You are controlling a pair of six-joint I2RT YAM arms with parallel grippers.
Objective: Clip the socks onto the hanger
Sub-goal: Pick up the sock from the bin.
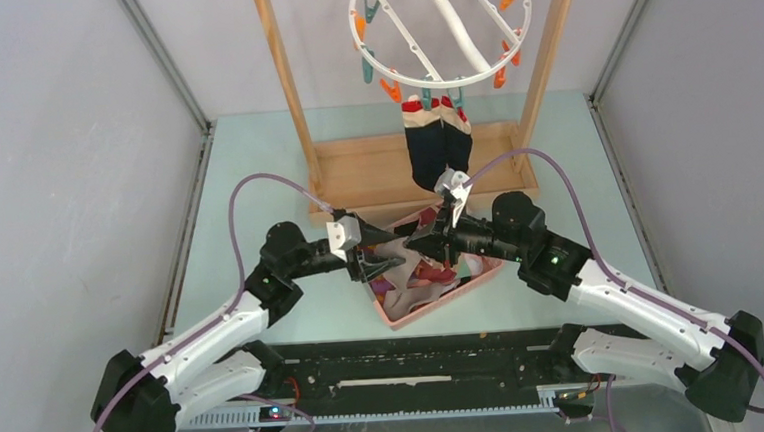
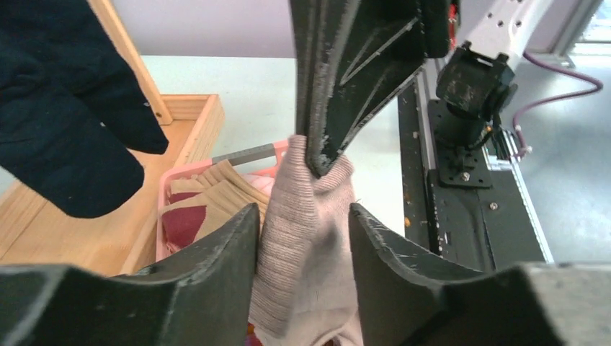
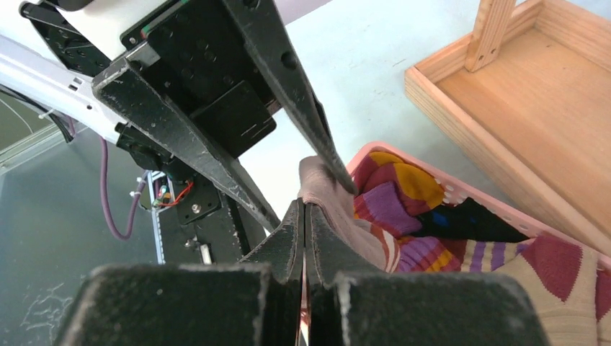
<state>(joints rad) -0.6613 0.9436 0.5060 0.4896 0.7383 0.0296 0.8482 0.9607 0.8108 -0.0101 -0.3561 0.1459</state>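
Observation:
The pale pink sock (image 2: 310, 245) is lifted out of the pink basket (image 1: 444, 307). My right gripper (image 3: 305, 209) is shut on its top edge. In the left wrist view the right gripper (image 2: 320, 164) shows as closed fingers pinching the sock from above. My left gripper (image 2: 302, 216) is open, with one jaw on each side of the hanging sock. In the top view the left gripper (image 1: 379, 264) and the right gripper (image 1: 422, 242) meet over the basket. The white ring hanger (image 1: 420, 80) hangs above, with two navy socks (image 1: 439, 142) clipped to it.
The basket holds several more socks, including a purple-orange striped one (image 3: 403, 202) and a maroon and tan one (image 3: 562, 274). The wooden rack's base tray (image 1: 375, 171) lies just behind the basket, its posts rising on either side. The navy socks (image 2: 65, 122) hang close to my left gripper.

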